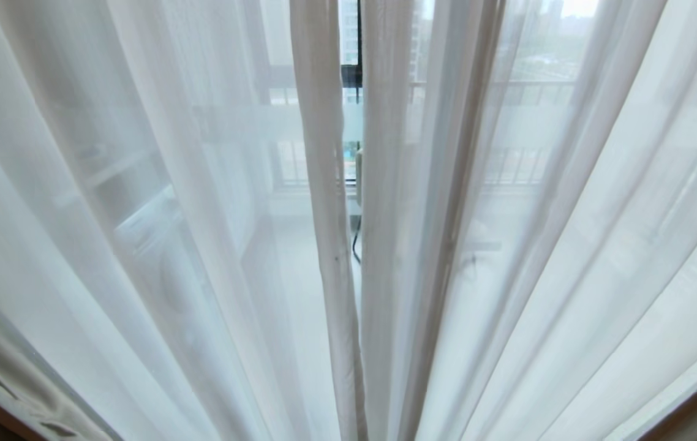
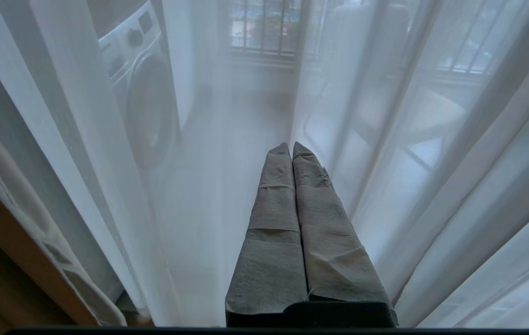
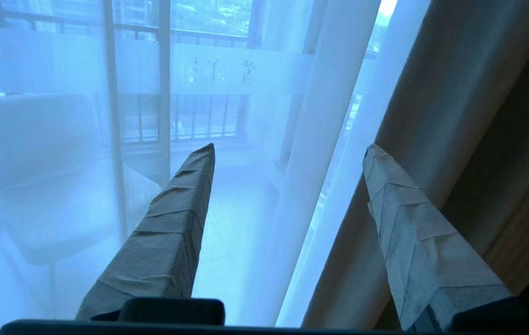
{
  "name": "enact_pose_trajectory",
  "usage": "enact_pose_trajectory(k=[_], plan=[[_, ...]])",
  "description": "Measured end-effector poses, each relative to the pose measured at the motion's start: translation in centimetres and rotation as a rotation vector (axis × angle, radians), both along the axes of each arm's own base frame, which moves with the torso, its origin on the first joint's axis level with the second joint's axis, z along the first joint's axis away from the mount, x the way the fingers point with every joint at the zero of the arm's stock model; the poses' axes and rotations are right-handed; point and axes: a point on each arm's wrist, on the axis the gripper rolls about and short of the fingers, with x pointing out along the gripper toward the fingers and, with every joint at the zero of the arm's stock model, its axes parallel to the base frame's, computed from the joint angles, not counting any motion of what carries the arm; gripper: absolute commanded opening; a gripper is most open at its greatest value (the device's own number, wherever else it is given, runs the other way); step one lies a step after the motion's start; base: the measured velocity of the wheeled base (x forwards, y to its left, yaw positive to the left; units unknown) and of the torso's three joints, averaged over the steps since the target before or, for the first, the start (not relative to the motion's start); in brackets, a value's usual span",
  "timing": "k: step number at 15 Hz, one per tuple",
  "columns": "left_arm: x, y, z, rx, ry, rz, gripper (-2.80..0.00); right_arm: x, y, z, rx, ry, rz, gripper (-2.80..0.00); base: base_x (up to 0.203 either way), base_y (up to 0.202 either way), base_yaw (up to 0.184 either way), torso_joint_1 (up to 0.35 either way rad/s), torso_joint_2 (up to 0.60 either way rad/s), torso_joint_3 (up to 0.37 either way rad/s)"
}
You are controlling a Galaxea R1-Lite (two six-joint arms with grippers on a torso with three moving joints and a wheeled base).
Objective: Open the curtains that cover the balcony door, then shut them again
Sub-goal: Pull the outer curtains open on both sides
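2 sheer white curtains (image 1: pixel 201 245) fill almost the whole head view, hanging in soft vertical folds and meeting near the middle with only a narrow gap between their hemmed edges. Through that gap a thin slice of the balcony door (image 1: pixel 359 73) shows, its dark frame and a frosted band across the glass; the rest of the door is only a blurred shape behind the fabric. A washing machine (image 2: pixel 139 88) and a balcony railing (image 3: pixel 190 116) appear hazily through the sheer cloth. Neither arm shows in the head view.

In the left wrist view, the left tool (image 2: pixel 291 148) points at the sheer fabric, its 2 cloth-wrapped fingers pressed together and closed on nothing. Whether its tips touch the curtain cannot be told.

In the right wrist view, the right tool (image 3: pixel 287 156) has its fingers spread wide apart, open, facing a fold of sheer curtain with the opaque beige curtain (image 3: pixel 441 93) beside one finger. It grips nothing.
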Motion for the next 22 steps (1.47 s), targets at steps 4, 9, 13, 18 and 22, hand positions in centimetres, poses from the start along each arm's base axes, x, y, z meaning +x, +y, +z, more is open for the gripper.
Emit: enact_pose_trajectory(k=[4, 9, 13, 18, 22], plan=[[0.0, 0.0, 0.0, 0.0, 0.0, 0.0, -2.8, 0.0, 0.3, -0.5, -0.035, 0.025, 0.009, -2.8, 0.0, 0.0, 0.0, 0.0, 0.0, 0.0], [0.0, 0.0, 0.0, 0.0, 0.0, 0.0, -2.8, 0.3, 2.0, -1.5, -0.034, 0.032, 0.127, -2.8, 0.0, 0.0, 0.0, 0.0, 0.0, 0.0], [0.0, 0.0, 0.0, 0.0, 0.0, 0.0, -2.8, 0.0, 4.1, -2.7, -0.037, 0.032, 0.261, -2.8, 0.0, 0.0, 0.0, 0.0, 0.0, 0.0], [0.0, 0.0, 0.0, 0.0, 0.0, 0.0, -2.8, -1.3, 6.6, -5.3, -0.043, 0.049, 0.364, -2.8, 0.0, 0.0, 0.0, 0.0, 0.0, 0.0], [0.0, 0.0, 0.0, 0.0, 0.0, 0.0, -2.8, -4.1, 7.7, -9.5, -0.039, 0.112, 0.437, -2.8, 0.0, 0.0, 0.0, 0.0, 0.0, 0.0]])
